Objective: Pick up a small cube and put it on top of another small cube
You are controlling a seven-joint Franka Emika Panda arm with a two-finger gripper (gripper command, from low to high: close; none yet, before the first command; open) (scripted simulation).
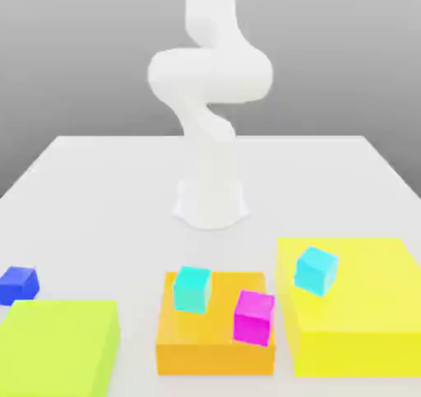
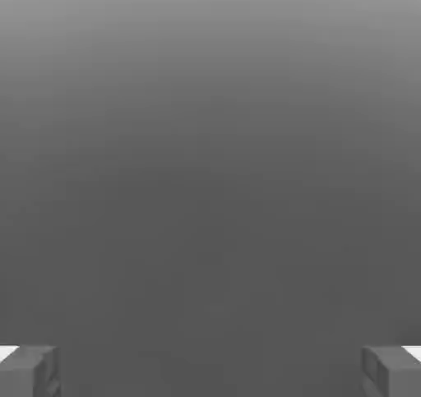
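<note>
Exterior view: blue cube (image 1: 18,284) far left on bench (image 1: 99,190); gripper (image 2: 210,372) spread, empty; long reach risks an off-centre grab.

Deep-blue small cube (image 1: 18,283), two cyan cubes (image 1: 192,288), magenta cube (image 1: 253,316), orange block (image 1: 212,338), yellow block (image 1: 353,305), lime block (image 1: 57,346).
</note>
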